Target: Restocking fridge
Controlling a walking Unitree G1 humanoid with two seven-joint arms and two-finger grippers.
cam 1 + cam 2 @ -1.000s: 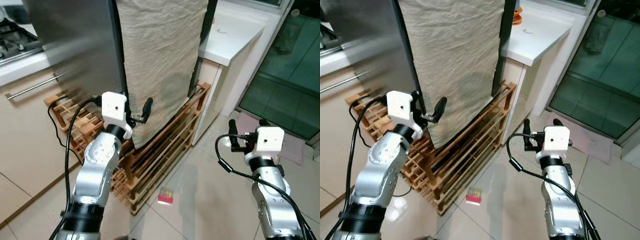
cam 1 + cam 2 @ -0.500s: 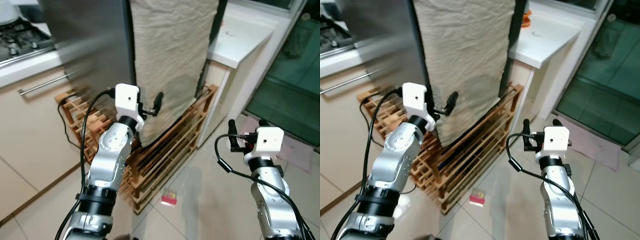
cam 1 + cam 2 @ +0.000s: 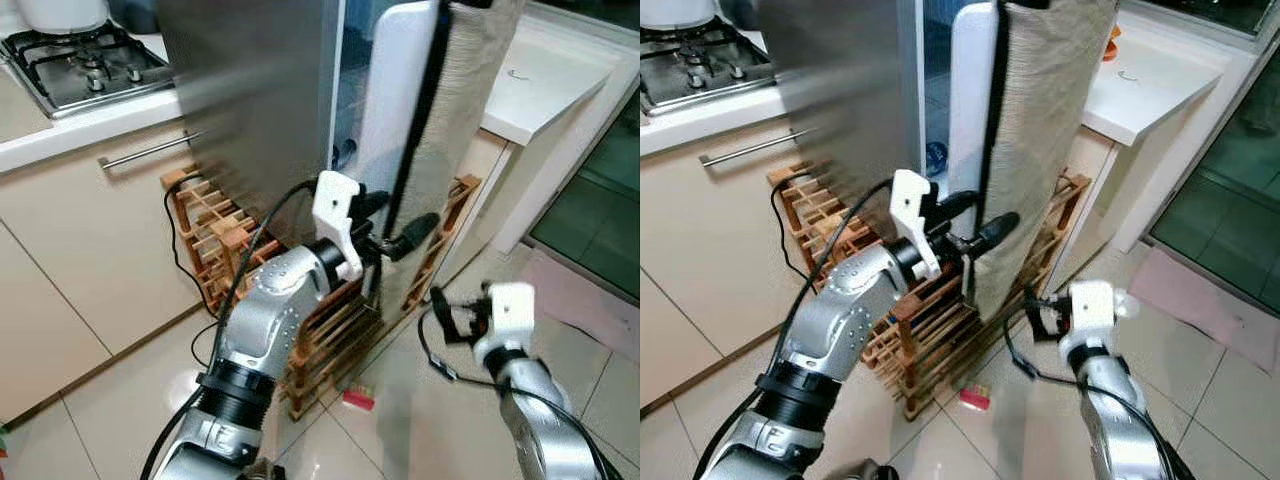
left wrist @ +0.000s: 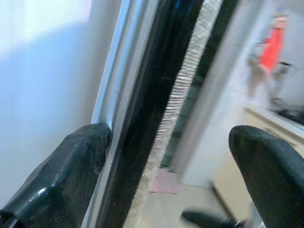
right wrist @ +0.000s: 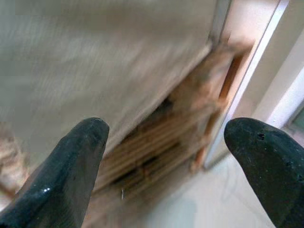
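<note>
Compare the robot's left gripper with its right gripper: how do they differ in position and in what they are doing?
The left gripper is raised, its fingers straddling the edge of the fridge door; the right gripper sits lower, out over the tiled floor. The left gripper touches the door; the right gripper touches nothing. Both are open, with black fingers.

The fridge (image 3: pixel 255 95) is a tall steel-grey cabinet standing beside the kitchen counter, its side panel brushed and plain. Its door (image 3: pixel 400 130) stands swung partly open, edge-on to the camera, showing a white inner liner and a dark edge seal. A beige cloth cover (image 3: pixel 1050 130) hangs down the door's outer face. Inside the gap, what may be a bluish item sits low, too blurred to name.
</note>
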